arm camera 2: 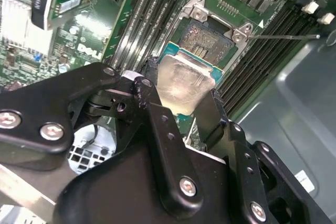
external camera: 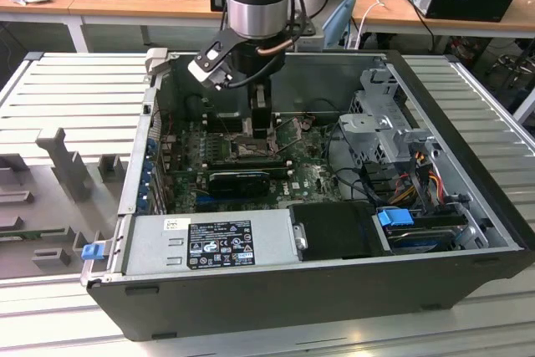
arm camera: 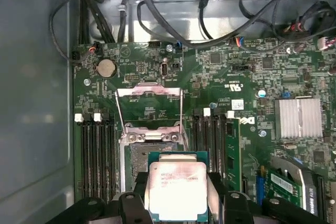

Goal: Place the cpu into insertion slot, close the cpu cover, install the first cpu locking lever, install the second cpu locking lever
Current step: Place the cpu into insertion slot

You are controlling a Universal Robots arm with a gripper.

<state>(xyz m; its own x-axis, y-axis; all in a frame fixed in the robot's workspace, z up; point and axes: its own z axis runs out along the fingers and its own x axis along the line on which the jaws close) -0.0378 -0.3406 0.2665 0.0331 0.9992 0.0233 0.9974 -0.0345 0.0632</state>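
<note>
Inside the open computer case, we see memory slots flanking the socket on both sides, with the cover flipped open just beside it. The hand pinches the chip by two opposite edges. The chip sits partly over the socket, metal face up, edges square to the socket's rim.

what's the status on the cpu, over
End effector shut on pale silver square cpu. Held above dark square insertion slot, not seated. Grey metal cpu cover open. Nothing blocking.
</note>
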